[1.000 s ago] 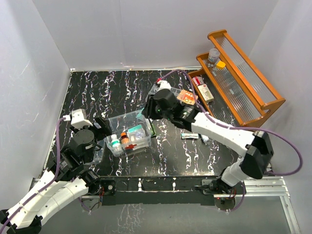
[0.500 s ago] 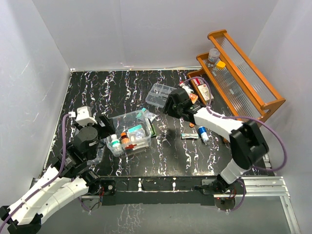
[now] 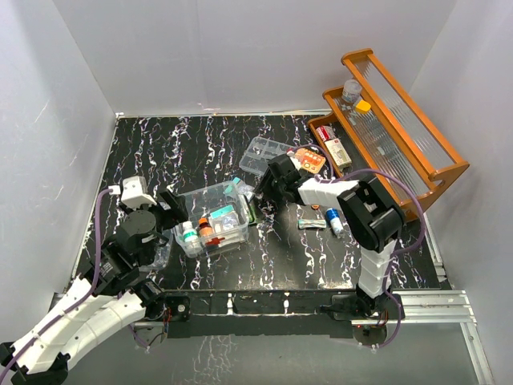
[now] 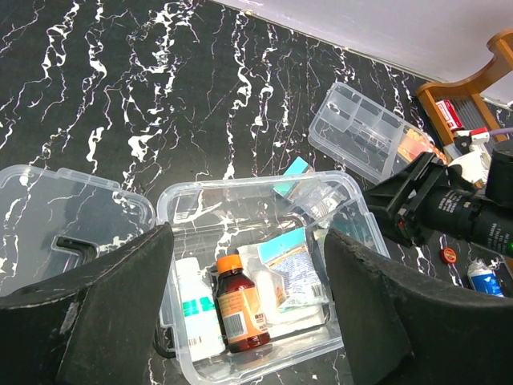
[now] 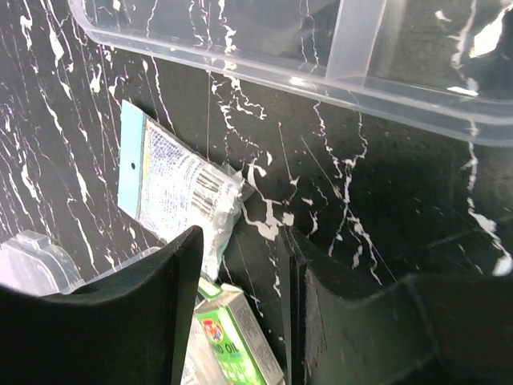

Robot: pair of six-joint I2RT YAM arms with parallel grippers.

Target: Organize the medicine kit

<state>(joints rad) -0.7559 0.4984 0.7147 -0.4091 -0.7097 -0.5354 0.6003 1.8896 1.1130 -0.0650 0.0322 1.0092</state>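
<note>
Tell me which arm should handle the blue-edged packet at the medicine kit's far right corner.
Right, probably. The right gripper is partly open with the packet just ahead of it, beside the medicine kit's far corner. The left gripper is open on the kit's opposite side, farther from the packet.

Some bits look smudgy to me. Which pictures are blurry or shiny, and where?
Left wrist view: the left gripper's fingers are dark blurs up close, while the medicine kit and brown bottle are sharp. Right wrist view: the right gripper's fingers blur too, and the clear tray edge shines white. Top view: sharp all over, evenly lit, soft shadows.
</note>
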